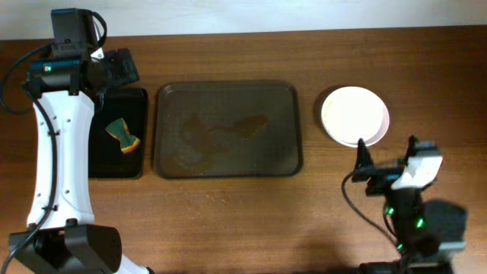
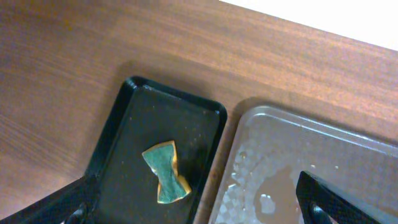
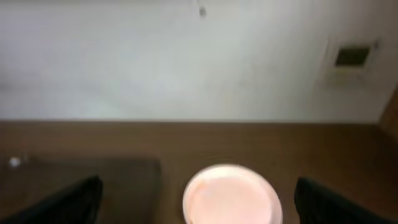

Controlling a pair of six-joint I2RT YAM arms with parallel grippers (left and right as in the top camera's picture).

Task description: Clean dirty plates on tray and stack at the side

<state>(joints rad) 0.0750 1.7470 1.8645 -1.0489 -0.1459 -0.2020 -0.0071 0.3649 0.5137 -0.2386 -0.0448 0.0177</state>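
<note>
— Where do the round white shallow plates (image 1: 352, 114) lie?

— They are piled on the brown wooden table (image 1: 228, 221), to the right of the large dark brown rectangular tray (image 1: 228, 99) and apart from it. The top one looks plain white. A second rim peeks out at its lower right, but how many lie underneath cannot be told.

— And that tray?

— Faint wet smears mark the middle of its floor.

— What of the left gripper (image 2: 198, 186)?

— It hangs above the far end of the small narrow black tray (image 1: 125, 164), which sits just left of the brown one. Its jaws are spread wide with nothing between them. A green and yellow sponge (image 2: 165, 174), pinched at the waist, lies in the black tray.

— The right gripper (image 3: 198, 185)?

— It sits on the robot's side of the plates, just short of them and facing them. Its jaws are also wide apart and grip nothing.
</note>
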